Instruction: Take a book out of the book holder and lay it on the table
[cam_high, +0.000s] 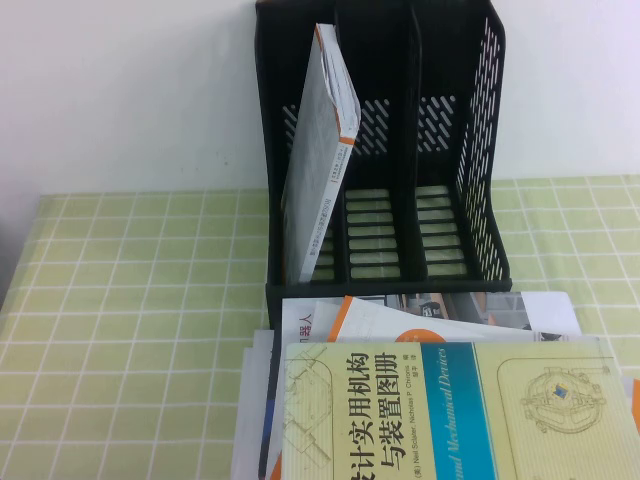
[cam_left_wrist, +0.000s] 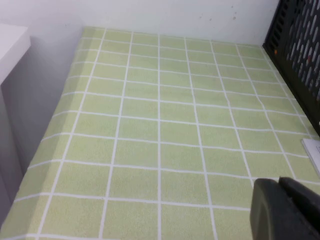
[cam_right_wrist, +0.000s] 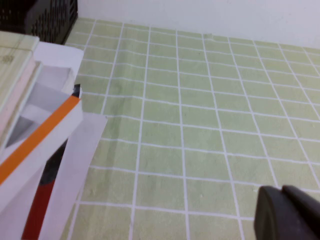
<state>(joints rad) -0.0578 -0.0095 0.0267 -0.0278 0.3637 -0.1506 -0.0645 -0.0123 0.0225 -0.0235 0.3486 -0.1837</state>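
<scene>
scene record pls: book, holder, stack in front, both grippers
book: the book stands leaning in the left compartment of the book holder
other compartments: middle and right empty
stack: pale yellow book lies on top of a pile of books in front of the holder, on the table
left gripper: over bare cloth, left of the holder, holds nothing
right gripper: over bare cloth, right of the pile, holds nothing

The holder (cam_high: 385, 150) is black plastic with a dull sheen, its sides perforated and its back and base slotted; the book (cam_high: 320, 150) leaning in its left compartment is paper with a smooth white-grey cover and orange edge. The table (cam_high: 130, 330) wears a matt, finely textured light green cloth with white grid lines. The left gripper (cam_left_wrist: 287, 210) and right gripper (cam_right_wrist: 290, 215), each low over the cloth, look like matt black plastic.
</scene>
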